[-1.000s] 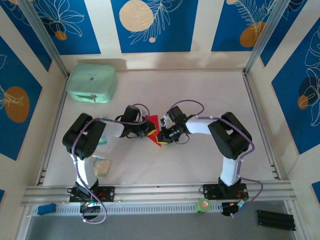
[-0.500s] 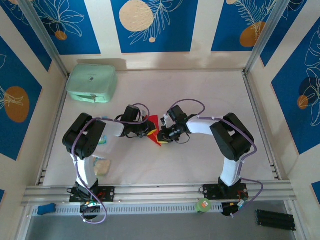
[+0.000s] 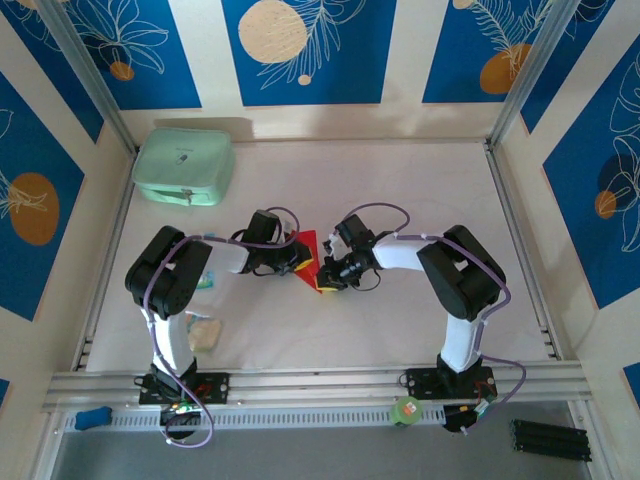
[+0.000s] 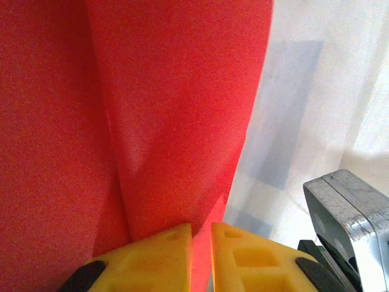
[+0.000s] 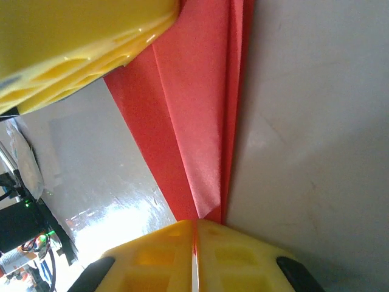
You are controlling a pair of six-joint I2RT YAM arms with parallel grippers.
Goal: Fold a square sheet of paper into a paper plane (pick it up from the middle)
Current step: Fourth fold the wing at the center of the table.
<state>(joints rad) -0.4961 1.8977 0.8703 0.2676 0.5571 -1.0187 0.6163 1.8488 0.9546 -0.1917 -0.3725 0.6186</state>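
At the table's 10 o'clock corner sat a mint-green case (image 3: 183, 166), and a pale packet (image 3: 203, 333) lay near 8 o'clock beside the left arm's base, both well apart from the work.

Near the middle, the left gripper (image 3: 297, 264) reached in from 9 o'clock. Its yellow fingers (image 4: 159, 255) were slightly apart at the paper plane (image 3: 309, 246), a sliver of red showing between them.

The plane's long crease (image 4: 115, 152) ran toward 12 o'clock. Its straight right edge bordered bare white table (image 3: 400, 190), which lay open out toward 1 and 3 o'clock.

The right gripper (image 3: 323, 272) came in from 3 o'clock, its fingers (image 5: 152, 255) pressed together on the plane's narrow folded end (image 5: 206, 210).
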